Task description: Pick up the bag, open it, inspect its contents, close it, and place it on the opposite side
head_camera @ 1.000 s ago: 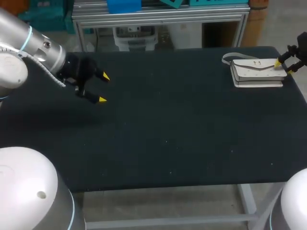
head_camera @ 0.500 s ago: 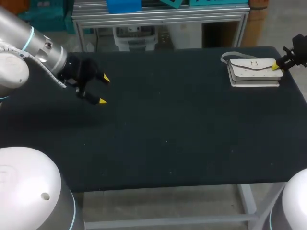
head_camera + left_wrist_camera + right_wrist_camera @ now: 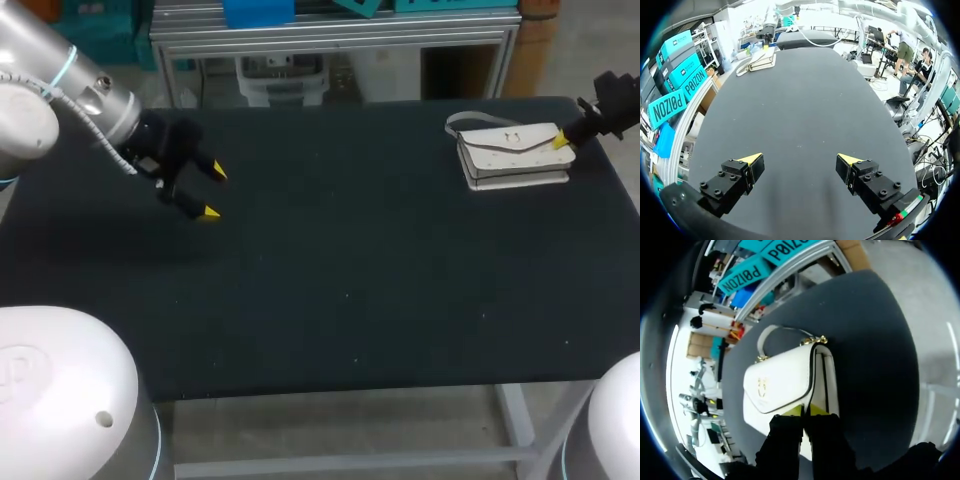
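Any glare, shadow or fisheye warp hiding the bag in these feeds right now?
Head view: even light, no glare, white bag stands out on the dark table. Right wrist view: fisheye bows the table edge; bag bright, gold emblem visible. Left wrist view: bag tiny at the far end, table curved.

End of bag [image 3: 785, 382] under right gripper [image 3: 806, 411]
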Robot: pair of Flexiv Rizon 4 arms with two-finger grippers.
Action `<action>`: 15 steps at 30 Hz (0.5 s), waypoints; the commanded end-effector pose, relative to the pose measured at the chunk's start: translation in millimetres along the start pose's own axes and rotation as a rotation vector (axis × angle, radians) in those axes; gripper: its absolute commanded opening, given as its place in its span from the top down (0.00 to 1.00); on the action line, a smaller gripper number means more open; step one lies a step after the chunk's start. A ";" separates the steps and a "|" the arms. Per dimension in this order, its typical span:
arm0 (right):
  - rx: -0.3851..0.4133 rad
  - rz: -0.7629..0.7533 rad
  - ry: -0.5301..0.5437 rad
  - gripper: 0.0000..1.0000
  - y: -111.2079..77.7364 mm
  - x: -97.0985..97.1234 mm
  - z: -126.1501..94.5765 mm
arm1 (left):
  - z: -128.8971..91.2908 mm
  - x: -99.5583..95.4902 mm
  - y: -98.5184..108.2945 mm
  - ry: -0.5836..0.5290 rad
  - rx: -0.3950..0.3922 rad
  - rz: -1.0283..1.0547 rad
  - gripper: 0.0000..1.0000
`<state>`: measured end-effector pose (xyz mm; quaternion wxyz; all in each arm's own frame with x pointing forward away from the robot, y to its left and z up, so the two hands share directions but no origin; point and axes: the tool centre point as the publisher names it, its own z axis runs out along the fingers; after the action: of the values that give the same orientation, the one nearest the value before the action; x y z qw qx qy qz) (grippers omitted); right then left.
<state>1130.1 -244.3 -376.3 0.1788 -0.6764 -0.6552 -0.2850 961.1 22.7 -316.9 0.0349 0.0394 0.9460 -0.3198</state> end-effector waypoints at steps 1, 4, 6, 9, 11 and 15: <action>-0.027 -0.018 -0.018 1.00 -19.8 21.6 9.3 | 3.6 0.8 1.3 0.027 -0.003 -0.012 0.00; -0.035 -0.035 -0.004 1.00 -28.5 34.2 15.2 | 3.6 0.8 1.3 0.027 -0.003 -0.012 0.00; -0.040 -0.041 0.007 1.00 -37.4 44.3 20.4 | 3.6 0.8 1.3 0.027 -0.003 -0.012 0.00; -0.042 -0.017 0.049 1.00 -54.5 57.7 28.8 | 3.6 0.8 1.3 0.027 -0.003 -0.012 0.00; -0.036 -0.005 0.077 1.00 -60.5 61.1 31.2 | 3.6 0.8 1.3 0.027 -0.003 -0.012 0.00; -0.036 -0.005 0.077 1.00 -60.5 61.1 31.2 | 3.6 0.8 1.3 0.027 -0.003 -0.012 0.00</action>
<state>1086.1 -174.6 -371.9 0.2227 -0.6561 -0.6569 -0.2973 960.1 21.4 -320.1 0.0203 0.0376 0.9474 -0.3172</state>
